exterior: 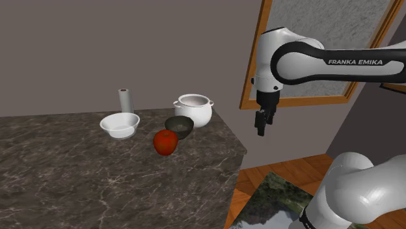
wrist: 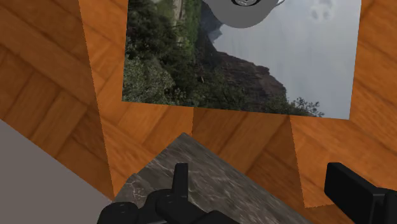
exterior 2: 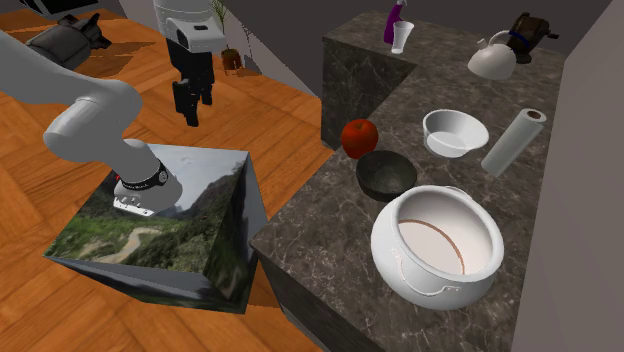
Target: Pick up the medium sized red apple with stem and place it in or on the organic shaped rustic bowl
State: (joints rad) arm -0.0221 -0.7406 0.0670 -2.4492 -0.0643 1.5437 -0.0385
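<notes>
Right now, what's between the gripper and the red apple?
Nothing standing: second exterior view shows only wood floor and bare counter edge between gripper and red apple.

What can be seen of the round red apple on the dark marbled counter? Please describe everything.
The round red apple is glossy and whole, with a small dimple on top. It sits upright on the dark marbled counter, near its edge, right beside the dark round bowl; whether they touch is unclear. The black gripper hangs away from it, off the counter.
</notes>
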